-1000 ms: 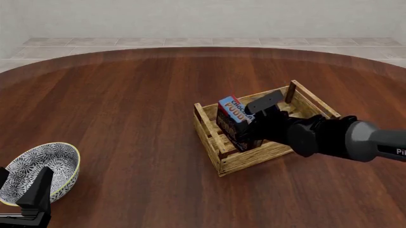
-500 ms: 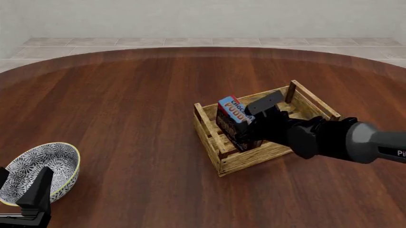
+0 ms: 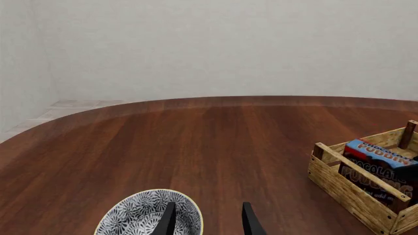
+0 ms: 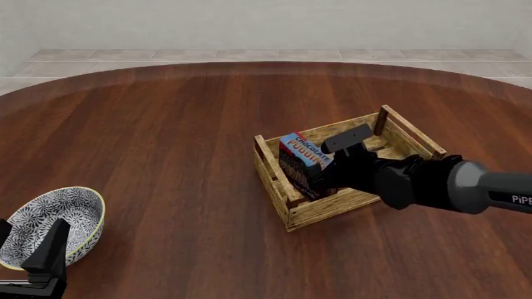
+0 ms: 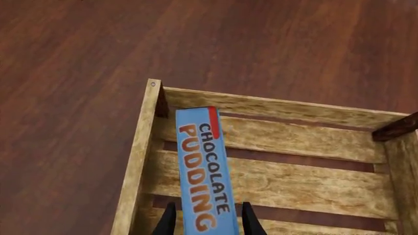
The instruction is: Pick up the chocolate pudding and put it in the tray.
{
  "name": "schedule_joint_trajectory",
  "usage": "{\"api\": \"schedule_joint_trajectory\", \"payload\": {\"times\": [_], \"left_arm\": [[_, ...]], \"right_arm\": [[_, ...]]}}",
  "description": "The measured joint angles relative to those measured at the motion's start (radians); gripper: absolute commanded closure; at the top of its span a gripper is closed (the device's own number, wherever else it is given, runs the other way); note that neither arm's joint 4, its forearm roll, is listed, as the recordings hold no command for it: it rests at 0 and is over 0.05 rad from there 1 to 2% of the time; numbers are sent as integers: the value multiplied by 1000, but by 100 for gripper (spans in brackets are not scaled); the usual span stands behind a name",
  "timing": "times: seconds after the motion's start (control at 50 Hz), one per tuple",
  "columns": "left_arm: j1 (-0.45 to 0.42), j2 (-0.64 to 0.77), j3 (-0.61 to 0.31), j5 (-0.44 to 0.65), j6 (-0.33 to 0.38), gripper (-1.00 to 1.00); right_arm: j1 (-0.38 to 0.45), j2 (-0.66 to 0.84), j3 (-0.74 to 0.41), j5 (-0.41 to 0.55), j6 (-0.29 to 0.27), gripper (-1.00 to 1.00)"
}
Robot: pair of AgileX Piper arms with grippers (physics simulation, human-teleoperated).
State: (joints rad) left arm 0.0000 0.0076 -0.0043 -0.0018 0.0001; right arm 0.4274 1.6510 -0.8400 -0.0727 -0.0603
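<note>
Left gripper (image 4: 33, 249) at 7 o'clock: parked, fingers apart, empty, beside bowl (image 4: 50, 224) | right gripper (image 5: 203, 220): you've let go of pudding (image 4: 301, 163), fingers open around it, so it rests on slats | pudding inside tray (image 4: 287, 205), 3 o'clock.

One blue-topped chocolate pudding carton (image 4: 301, 151), one light-wood slatted tray (image 4: 293, 210), one round blue-white patterned bowl (image 4: 50, 219), one round dark wooden table (image 4: 166, 137) and two black robot grippers (image 4: 337, 165) (image 4: 33, 258)

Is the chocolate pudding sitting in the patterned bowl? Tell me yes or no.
No, the chocolate pudding is inside the tray, while the bowl sits far off by the left gripper.
</note>
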Motion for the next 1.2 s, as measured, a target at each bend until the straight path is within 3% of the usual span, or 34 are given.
{"api": "schedule_joint_trajectory", "payload": {"times": [0.54,1.2], "left_arm": [[0,0,0,0,0,-100],[0,0,0,0,0,-100]], "right_arm": [[1,-83,-28,81,13,-100],[-10,-407,-80,317,-24,-100]]}}
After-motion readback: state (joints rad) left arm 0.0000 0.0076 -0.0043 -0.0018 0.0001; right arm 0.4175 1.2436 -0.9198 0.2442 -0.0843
